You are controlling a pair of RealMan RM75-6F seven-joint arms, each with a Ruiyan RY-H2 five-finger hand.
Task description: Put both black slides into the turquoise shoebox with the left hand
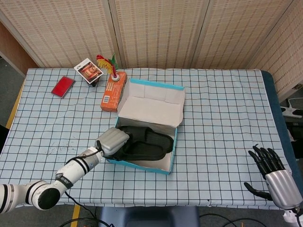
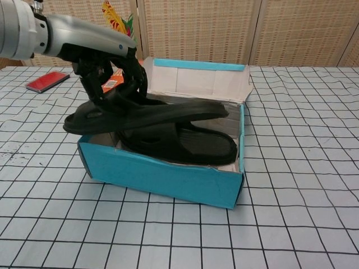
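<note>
Left robot hand (image 2: 109, 61) grips the second slide (image 2: 148, 115) at its toe end, fingers wrapped around the strap area. The slide hangs just above the shoebox (image 2: 162, 174), not yet down inside.

Key relation: the held slide's long axis runs along the box's length, toe over the box's left end wall (chest view), heel pointing toward the right end. It sits partly over the first slide (image 2: 190, 147), which already lies flat on the box floor with the same orientation. So the move left is, by my read, mostly straight down — little sideways correction needed. The toe end overhangs the left wall slightly in the chest view, so a small shift toward the box centre may help before letting go.

In the head view the left robot hand (image 1: 113, 140) covers the near-left corner of the shoebox (image 1: 176, 137), and the slides (image 1: 147, 142) read as one dark mass — can't separate them there.

Right robot hand (image 1: 273, 172) is well apart at the desk's far right edge, fingers spread, holding nothing. Left is the nearer one (and the one the task wants).

Look: both slides matte black, moulded, ribbed footbed, wide single strap. Box is turquoise outside, bare cardboard inside, lid flap standing up at the back.

Risk: the held slide landing on the first one's strap and sitting tilted.
</note>
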